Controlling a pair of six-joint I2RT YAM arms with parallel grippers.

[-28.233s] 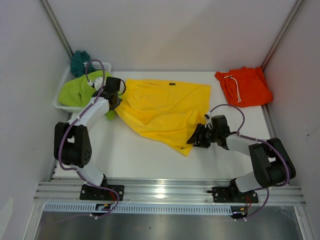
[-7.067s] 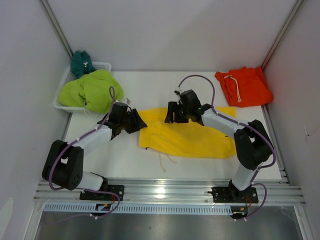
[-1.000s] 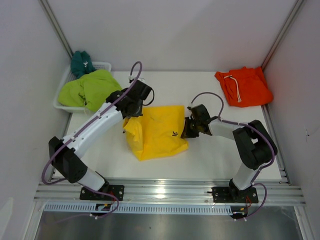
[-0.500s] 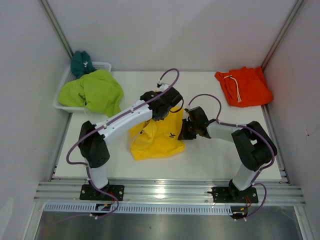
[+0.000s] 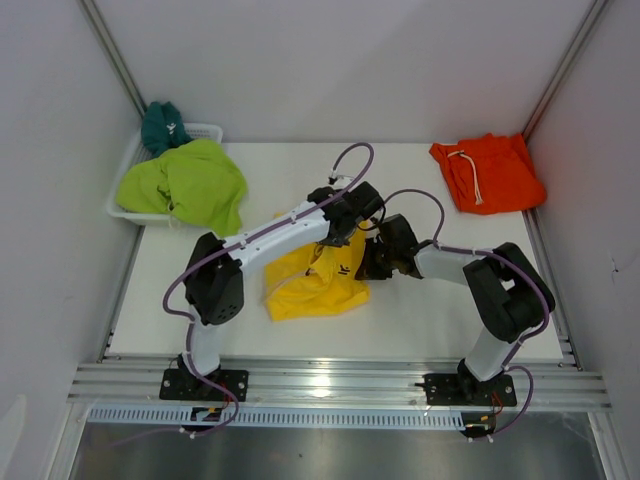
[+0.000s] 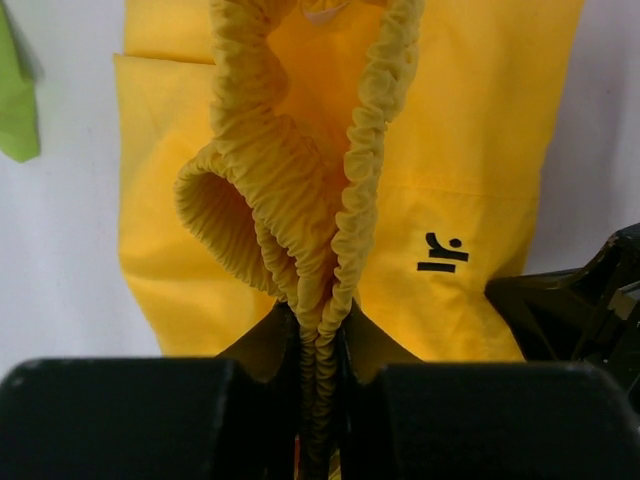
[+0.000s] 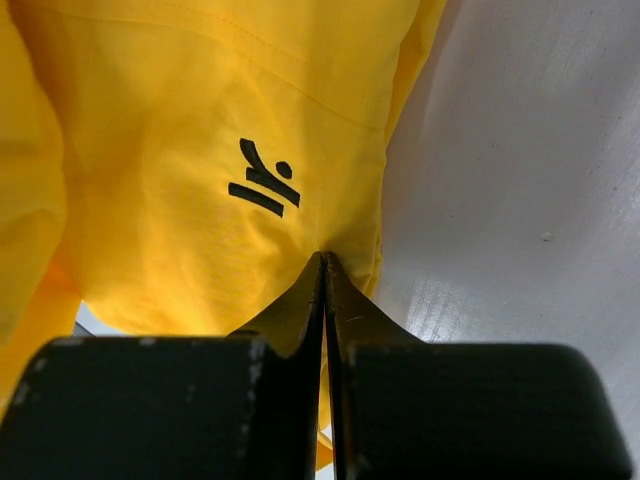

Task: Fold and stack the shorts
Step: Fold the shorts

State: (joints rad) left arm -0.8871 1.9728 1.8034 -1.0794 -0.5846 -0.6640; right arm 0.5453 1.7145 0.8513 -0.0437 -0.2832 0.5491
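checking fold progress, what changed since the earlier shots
The left gripper, shut on the waistband of the yellow shorts, carried their left side rightward over the rest toward the right gripper, shut at the right edge; once spread flat, they are now a small bundle. The orange shorts stayed put.

Lit brightly and evenly from overhead; soft, faint shadows on the white table (image 5: 440, 310). Glare on the metal rail (image 5: 320, 382) at the near edge. In wrist views, left tool (image 6: 318, 330) and right tool (image 7: 325, 275) blurred up close, yellow shorts (image 6: 480, 150) sharp.
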